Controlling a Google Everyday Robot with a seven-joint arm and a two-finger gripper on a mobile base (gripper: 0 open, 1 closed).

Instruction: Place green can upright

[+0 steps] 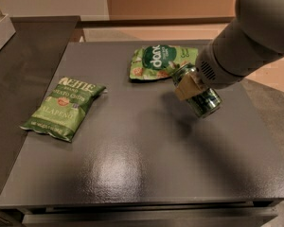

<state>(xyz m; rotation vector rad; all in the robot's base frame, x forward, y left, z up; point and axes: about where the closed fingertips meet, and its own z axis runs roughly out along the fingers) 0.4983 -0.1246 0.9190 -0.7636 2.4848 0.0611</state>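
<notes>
The tool (189, 85), reaching in from the right, is clamped across the middle of the can (204, 100) over the right half of the desk (132, 164), just in front of a chip bag (161, 60). The can hangs tilted, its long axis slanting from the tool down toward the camera, silver end foremost. Standing it up likely means swinging that axis vertical before lowering.

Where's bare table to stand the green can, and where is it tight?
Broad front half of the table, below the Kettle bag and the gripper holding the green can, is bare. Also the centre between both bags. Crowded near the Dang bag.
</notes>
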